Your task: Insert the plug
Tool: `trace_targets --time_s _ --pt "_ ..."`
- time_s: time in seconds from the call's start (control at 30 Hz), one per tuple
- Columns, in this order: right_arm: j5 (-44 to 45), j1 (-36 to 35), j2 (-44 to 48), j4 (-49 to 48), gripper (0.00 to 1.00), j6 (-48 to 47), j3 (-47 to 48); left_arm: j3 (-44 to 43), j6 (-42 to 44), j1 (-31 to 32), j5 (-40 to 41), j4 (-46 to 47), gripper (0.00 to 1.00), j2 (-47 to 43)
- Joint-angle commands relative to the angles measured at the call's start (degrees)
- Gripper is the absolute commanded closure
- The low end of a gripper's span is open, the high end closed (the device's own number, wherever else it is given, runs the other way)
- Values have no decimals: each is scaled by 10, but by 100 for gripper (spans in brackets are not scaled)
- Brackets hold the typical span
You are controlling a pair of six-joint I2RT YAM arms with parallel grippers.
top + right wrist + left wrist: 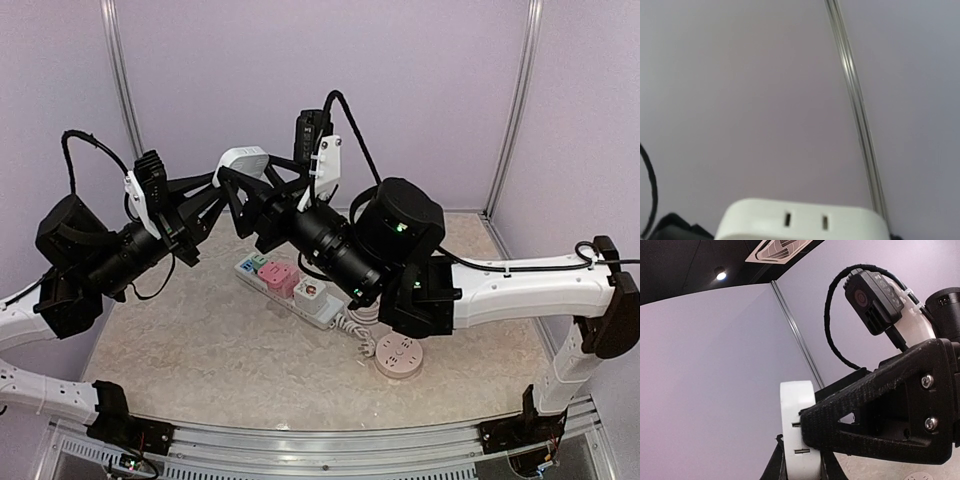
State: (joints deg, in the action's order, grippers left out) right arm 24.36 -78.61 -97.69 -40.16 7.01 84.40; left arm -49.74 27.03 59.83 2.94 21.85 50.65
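While both arms reach up over the table (200, 350), the plug (242, 160) sits in the air between their tips, far of the strip (322, 312). The left gripper (218, 190) is narrowed down onto the plug from the left. The right gripper (243, 188) is opening near it on the right at a middling width. On the strip, a pink block (280, 280) fills one socket. A round socket (398, 356) lies near and to the right, apart from it. Only the left wrist view shows a right finger (865, 410) pressed against the plug's (797, 440) slotted face. The right wrist view shows the plug's (800, 220) two slots against the wall, with black gripper parts at the bottom edge.
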Motion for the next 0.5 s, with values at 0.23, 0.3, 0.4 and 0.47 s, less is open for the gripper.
trace_targets --time_s 0.23,0.3,0.4,0.47 --pt "-289 11 175 430 0 -181 -25 42 -262 -88 -353 -55 100 -56" --pt "-286 13 178 485 1 -195 -11 52 -286 -89 -366 -18 100 -52" --pt "-257 16 168 541 11 -198 25 58 -298 -87 -377 3 100 -45" --pt "-257 15 160 571 18 -198 48 61 -299 -84 -381 8 100 -42"
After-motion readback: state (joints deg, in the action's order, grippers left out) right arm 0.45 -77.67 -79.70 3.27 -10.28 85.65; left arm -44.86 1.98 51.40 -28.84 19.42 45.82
